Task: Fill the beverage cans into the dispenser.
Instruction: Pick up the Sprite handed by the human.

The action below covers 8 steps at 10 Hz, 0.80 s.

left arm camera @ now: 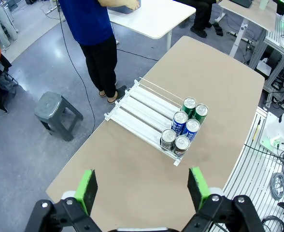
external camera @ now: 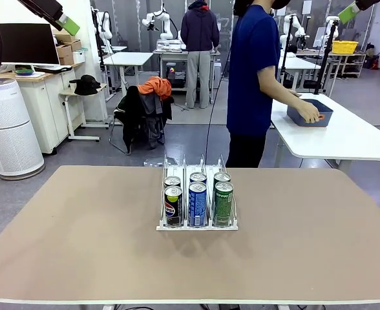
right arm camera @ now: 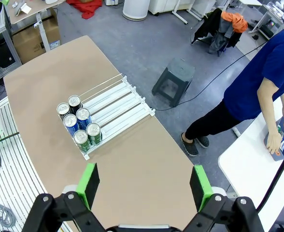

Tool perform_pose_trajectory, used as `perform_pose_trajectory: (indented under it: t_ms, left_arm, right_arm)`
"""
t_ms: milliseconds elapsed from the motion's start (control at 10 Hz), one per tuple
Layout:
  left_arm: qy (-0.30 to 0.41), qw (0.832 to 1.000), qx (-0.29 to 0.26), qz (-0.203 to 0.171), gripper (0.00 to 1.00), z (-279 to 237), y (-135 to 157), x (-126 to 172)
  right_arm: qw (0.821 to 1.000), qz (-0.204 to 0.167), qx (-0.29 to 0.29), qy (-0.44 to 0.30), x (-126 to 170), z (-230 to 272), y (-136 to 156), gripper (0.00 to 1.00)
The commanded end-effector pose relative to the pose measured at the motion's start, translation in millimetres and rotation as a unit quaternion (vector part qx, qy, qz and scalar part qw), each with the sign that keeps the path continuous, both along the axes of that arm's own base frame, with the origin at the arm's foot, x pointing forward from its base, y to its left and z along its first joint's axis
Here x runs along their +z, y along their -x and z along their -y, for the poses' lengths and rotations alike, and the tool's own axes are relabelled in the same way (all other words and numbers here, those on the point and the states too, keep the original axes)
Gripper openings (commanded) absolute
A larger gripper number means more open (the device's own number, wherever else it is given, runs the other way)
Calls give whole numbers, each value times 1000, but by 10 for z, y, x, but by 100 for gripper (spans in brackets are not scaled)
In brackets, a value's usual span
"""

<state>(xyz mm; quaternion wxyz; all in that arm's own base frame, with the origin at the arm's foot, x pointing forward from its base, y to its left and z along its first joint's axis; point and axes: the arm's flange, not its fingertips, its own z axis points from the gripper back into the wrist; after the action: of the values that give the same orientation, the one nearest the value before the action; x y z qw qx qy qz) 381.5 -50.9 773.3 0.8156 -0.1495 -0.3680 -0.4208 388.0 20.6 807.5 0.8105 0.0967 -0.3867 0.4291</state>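
The clear three-lane dispenser [external camera: 197, 225] stands in the middle of the brown table. It holds several beverage cans, two deep in each lane: black [external camera: 173, 214] on the left, blue [external camera: 197, 204] in the middle, green [external camera: 223, 204] on the right. My left gripper [left arm camera: 143, 186] hovers high above the table, open, with the dispenser [left arm camera: 137, 108] and the cans [left arm camera: 179, 121] far below it. High up as well, my right gripper [right arm camera: 144, 183] is open to the right of the dispenser [right arm camera: 118, 104] and the cans [right arm camera: 83, 117]. Their green pads reach into the front view's top corners, left [external camera: 67, 24] and right [external camera: 348, 11].
A person in a blue shirt [external camera: 251, 64] stands at the table's far side, turned to a white side table [external camera: 345, 139], with a hand at a blue-grey tub [external camera: 309, 111]. A grey stool [left arm camera: 57, 113] stands on the floor beyond the far edge.
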Motion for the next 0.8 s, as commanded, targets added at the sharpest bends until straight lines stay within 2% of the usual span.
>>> perform_pose_trajectory:
  t_ms: [0,700]
  left_arm:
    - [-3,1000,1,0,100,8,8,-8]
    - [-3,1000,1,0,100,8,8,-8]
  right_arm:
    - [1000,0,1,1,0,-17,2,100]
    - [1000,0,1,1,0,-17,2,100]
